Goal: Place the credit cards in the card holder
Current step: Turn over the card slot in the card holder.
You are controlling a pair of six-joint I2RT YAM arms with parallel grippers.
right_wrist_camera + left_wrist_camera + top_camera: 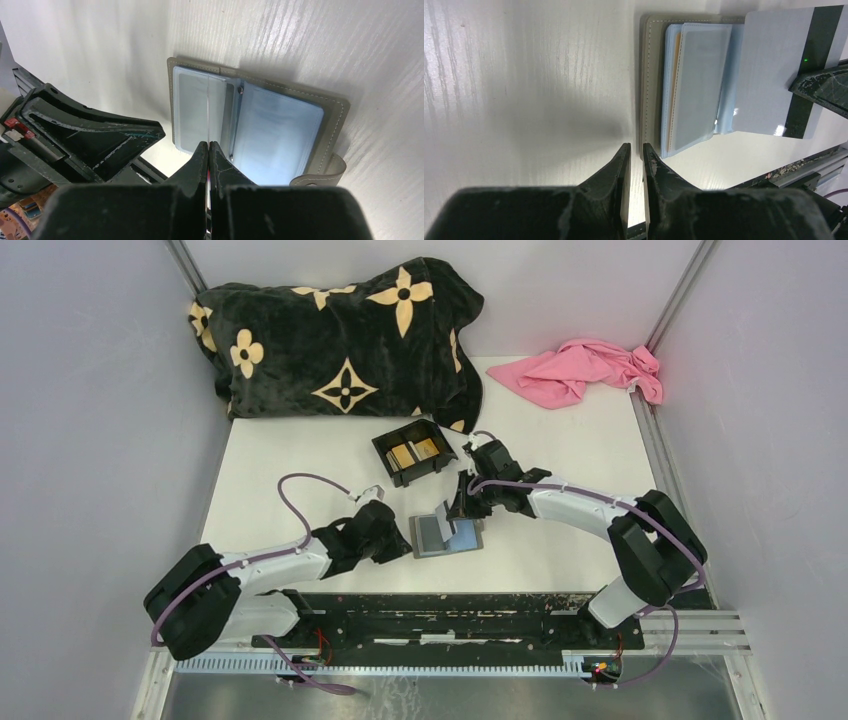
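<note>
Right gripper [208, 145]: jaws clamped on a grey-white credit card [769, 75], black-striped, held on edge over the open card holder [285, 125] just ahead of its tips. Left gripper [636, 147]: jaws almost together, empty, at the holder's left edge. White table [560, 440]. Beyond: black box [413, 452], flowered blanket [340, 335], pink cloth [585, 370].

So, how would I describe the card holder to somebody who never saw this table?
On the white table, go from the black flowered blanket toward the near edge. The card holder lies there, open and flat: a grey wallet with pale blue sleeves, unlike the black box behind it, which holds gold cards.
</note>
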